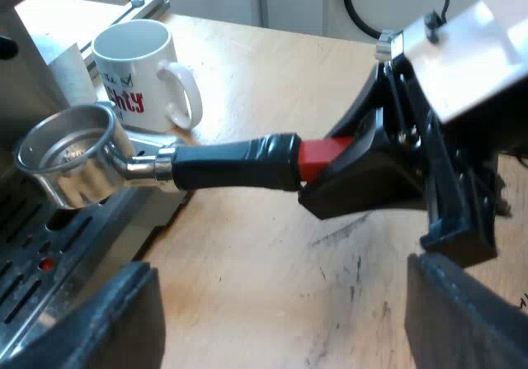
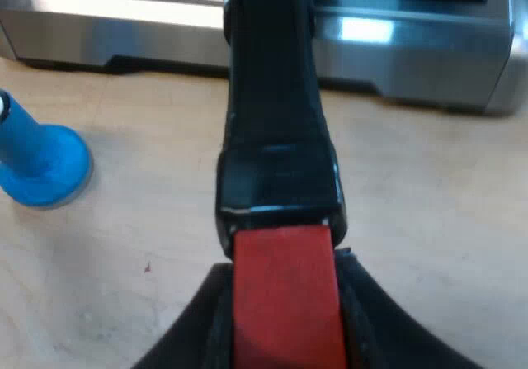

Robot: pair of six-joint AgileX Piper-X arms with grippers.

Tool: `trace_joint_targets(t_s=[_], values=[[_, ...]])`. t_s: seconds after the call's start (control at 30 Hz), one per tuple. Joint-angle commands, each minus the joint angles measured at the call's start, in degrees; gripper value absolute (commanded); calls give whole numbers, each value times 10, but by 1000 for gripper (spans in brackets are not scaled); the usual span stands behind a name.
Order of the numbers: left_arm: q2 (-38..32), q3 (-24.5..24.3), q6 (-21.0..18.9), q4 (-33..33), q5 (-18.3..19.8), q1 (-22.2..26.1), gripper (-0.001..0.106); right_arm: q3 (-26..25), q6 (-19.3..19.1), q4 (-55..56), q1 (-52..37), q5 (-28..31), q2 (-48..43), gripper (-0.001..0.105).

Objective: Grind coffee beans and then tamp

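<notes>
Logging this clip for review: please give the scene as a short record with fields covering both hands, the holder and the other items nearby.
right hand: shut on the red end of the holder
left hand: open, holding nothing, above the table
holder: loose, basket over the drip grate of the machine, handle roughly level
mug: white, upright on the table beside the machine
tamper: blue, standing on the table, untouched
task stage: tamping not yet begun

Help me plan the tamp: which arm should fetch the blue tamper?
Probably left: the left gripper is open and empty, free for the tamper; the right gripper clamps the holder by its red end.
</notes>
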Motion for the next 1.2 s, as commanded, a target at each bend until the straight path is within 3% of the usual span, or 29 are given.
trace_joint_targets(t_s=[0.03, 0.27, 0.37, 0.6, 0.83, 1.0, 1.2], values=[[-3, -5, -7, 4, 4, -2, 64, -7, -39, -4, 0, 24, -23, 0], [-8, -10, -7, 15, 4, -2, 64, 45, -113, -75, 0, -37, -86, 0], [-22, -19, -7, 15, 4, -2, 64, 70, -137, -101, 2, -36, -115, 0], [-55, -29, -7, 15, 4, -2, 64, 113, -245, -128, 2, -54, -190, 0], [-55, -29, -7, 15, 4, -2, 64, 153, -279, -140, 2, -69, -251, 0], [-55, -29, -7, 15, 4, -2, 64, 188, -368, -164, 1, -121, -284, 0], [-55, -26, -7, 24, 4, -2, 64, 237, -377, -217, 1, -130, -305, 0]])
